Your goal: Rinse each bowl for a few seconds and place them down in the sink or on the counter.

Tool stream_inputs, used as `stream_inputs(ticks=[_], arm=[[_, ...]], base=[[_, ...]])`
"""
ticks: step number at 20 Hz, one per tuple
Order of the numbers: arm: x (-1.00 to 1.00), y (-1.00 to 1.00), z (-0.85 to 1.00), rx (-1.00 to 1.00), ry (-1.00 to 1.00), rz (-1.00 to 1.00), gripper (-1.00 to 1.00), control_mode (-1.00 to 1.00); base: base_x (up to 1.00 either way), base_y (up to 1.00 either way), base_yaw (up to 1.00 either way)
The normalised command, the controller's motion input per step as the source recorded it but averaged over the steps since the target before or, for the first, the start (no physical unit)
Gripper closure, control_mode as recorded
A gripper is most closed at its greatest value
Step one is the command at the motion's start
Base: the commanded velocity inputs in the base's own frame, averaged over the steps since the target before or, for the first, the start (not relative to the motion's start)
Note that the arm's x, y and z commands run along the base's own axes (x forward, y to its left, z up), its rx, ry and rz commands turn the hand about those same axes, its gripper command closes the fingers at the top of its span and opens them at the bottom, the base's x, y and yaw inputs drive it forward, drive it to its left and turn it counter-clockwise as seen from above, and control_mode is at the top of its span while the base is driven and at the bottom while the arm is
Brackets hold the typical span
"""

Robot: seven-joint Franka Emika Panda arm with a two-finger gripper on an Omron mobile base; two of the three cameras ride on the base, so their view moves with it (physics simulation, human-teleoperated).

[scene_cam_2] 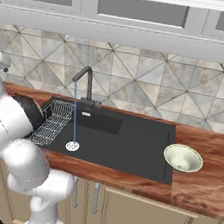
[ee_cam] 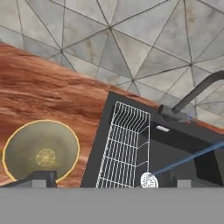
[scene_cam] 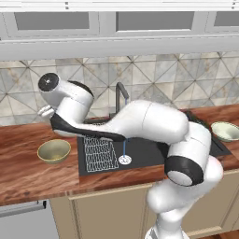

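While white arm reaches left across black rectangular sink (scene_cam: 154,154), open gripper (ee_cam: 109,180) hovers above darker olive-yellow round bowl (scene_cam: 54,151), upright on reddish-brown wood counter (scene_cam: 28,172) at sink's 9 o'clock. Pale cream-green bowl (scene_cam_2: 183,158) upright at 3 o'clock. Dark faucet (scene_cam_2: 85,82) streams water onto silver drain (scene_cam_2: 72,146), beside white wire rack (scene_cam_2: 52,121).

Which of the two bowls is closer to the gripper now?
The olive-yellow bowl, on the counter left of the sink. The open gripper hovers over it; the cream-green bowl sits right of the sink.
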Motion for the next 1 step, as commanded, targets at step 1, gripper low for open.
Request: stream_inputs(ticks=[1], arm=[[-0.47, -0.11, 0.47, 0.03, -0.13, 0.0, -1.0, -1.0]], base=[[0.0, 0.0, 0.0]])
